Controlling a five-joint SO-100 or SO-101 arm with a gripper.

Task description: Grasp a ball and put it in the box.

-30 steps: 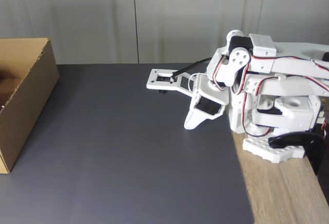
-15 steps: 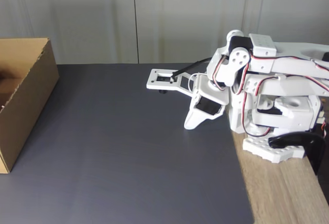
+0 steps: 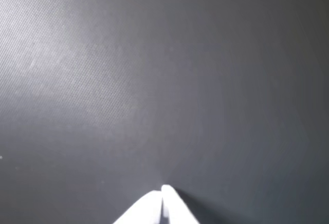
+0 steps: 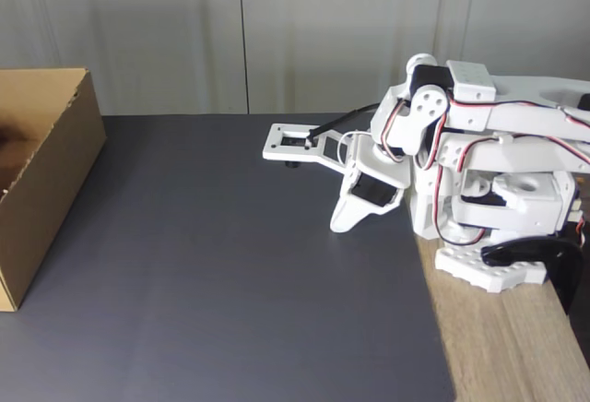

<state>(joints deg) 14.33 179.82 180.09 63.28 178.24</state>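
The brown cardboard box (image 4: 51, 176) stands open-topped at the left edge of the fixed view. The ball is out of view. The white arm sits folded at the right, and its gripper (image 4: 339, 225) is nearly level with its tip close to the dark mat. In the wrist view the gripper (image 3: 163, 189) enters from the bottom edge, its two white fingertips pressed together with nothing between them. It is far to the right of the box.
A dark grey mat (image 4: 230, 273) covers most of the table, with bare wood (image 4: 507, 347) at the right under the arm's base. A flat white bracket (image 4: 293, 142) juts left from the arm. A grey wall runs behind.
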